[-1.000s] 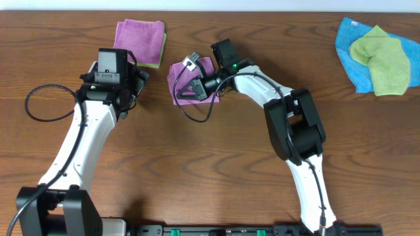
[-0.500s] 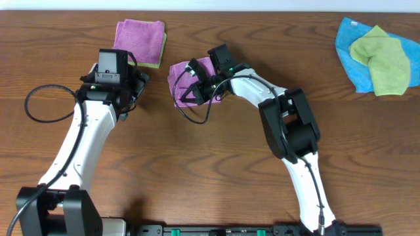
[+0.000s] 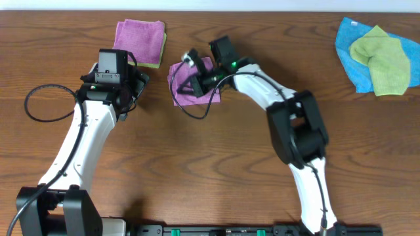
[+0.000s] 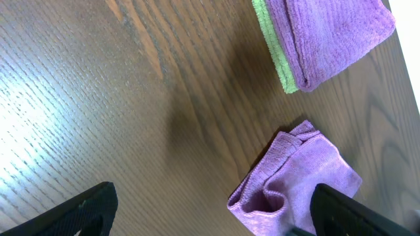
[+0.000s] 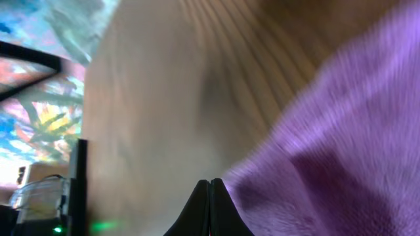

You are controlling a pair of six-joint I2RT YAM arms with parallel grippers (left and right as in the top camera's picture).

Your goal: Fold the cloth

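Observation:
A small purple cloth (image 3: 205, 96) lies crumpled and partly folded on the wooden table (image 3: 216, 157), at the back centre. My right gripper (image 3: 189, 73) is low over it; in the right wrist view its jaws (image 5: 210, 191) are pressed together, with the purple cloth (image 5: 328, 151) right beside the tips. I see no fabric between the jaws. My left gripper (image 3: 136, 84) is open and empty, just left of the cloth. In the left wrist view the cloth (image 4: 298, 177) lies between the wide-apart fingers (image 4: 216, 216), toward the right one.
A folded stack, purple on green (image 3: 140, 42), lies at the back left and shows in the left wrist view (image 4: 325, 36). A blue cloth (image 3: 351, 49) with a green cloth (image 3: 384, 59) on it lies at the back right. A black cable loops at the left (image 3: 46, 105).
My right gripper has shifted a little over the purple cloth, down-left and then back up. The cloth's shape has changed slightly. The left arm has not moved.

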